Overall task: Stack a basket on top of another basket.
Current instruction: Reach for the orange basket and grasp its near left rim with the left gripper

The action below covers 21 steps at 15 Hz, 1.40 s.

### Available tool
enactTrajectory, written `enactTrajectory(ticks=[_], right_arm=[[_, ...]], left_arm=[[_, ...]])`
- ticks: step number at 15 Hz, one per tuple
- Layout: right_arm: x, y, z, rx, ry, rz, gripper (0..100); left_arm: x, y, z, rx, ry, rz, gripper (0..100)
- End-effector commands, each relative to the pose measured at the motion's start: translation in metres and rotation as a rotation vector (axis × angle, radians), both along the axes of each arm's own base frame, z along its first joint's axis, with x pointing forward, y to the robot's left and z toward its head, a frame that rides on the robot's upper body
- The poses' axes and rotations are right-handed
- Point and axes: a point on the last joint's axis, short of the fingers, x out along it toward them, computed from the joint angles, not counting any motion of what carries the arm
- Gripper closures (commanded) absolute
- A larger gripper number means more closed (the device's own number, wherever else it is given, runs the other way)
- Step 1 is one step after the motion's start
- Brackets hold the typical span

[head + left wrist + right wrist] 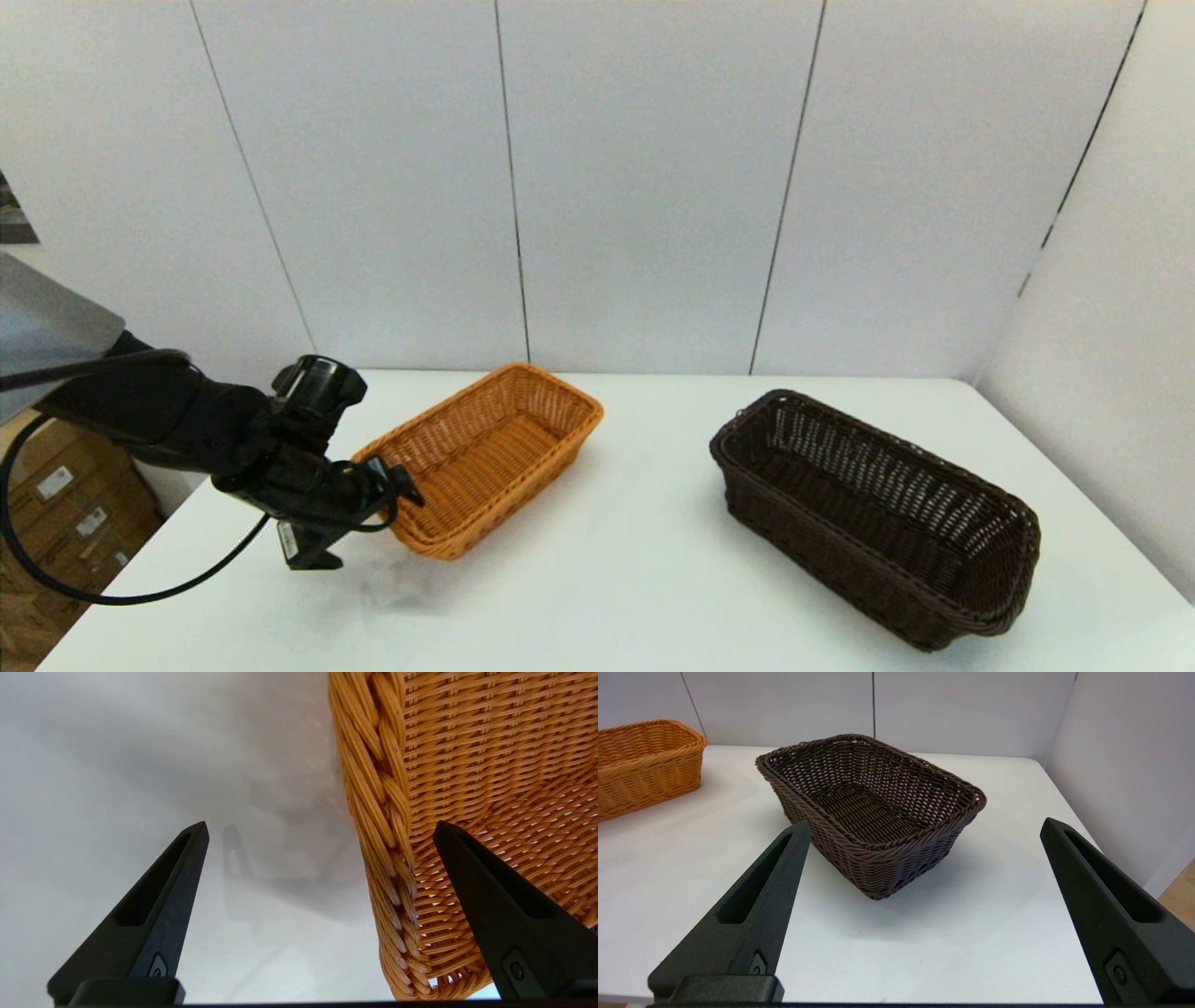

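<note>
White counter [635,560] carries the dark basket [878,513] near its right edge, bare room all around. Well left sits the orange basket [490,453]; left end effector [322,830] spread astride its braided rim. Right end effector [924,830] hangs apart, spread.

Black arm [177,425] w/ looped cable (black) [56,569]

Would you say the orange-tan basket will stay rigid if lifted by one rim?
Probably: the orange-tan basket has tight weave and a thick braided rim. It looks light, so likely tilts from an end grip. The open left end effector straddles that rim.
</note>
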Motion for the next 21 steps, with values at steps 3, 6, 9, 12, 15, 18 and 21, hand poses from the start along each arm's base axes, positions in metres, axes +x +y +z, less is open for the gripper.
enactTrajectory(ticks=[3,6,9,12,15,18,21], right_arm=[[0.000,0.000,0.000,-0.001,0.001,0.001,0],[0.000,0.000,0.000,-0.001,0.001,0.001,0],[0.000,0.000,0.000,-0.001,0.000,0.000,0],[0.000,0.000,0.000,-0.001,0.001,0.001,0],[0.000,0.000,0.000,-0.001,0.001,0.001,0],[0.000,0.000,0.000,-0.001,0.001,0.001,0],[0.000,0.000,0.000,-0.001,0.000,0.001,0]], left_arm=[[0.003,-0.001,-0.010,0.002,0.030,0.005,0],[0.004,-0.001,-0.013,0.002,0.040,0.006,100],[0.005,-0.001,-0.013,0.002,0.037,0.005,100],[0.005,-0.001,-0.017,0.004,0.047,0.005,100],[0.006,-0.001,-0.016,0.004,0.044,0.005,100],[0.006,-0.001,-0.014,0.002,0.032,0.006,100],[0.005,0.000,0.003,-0.014,-0.036,0.005,100]])
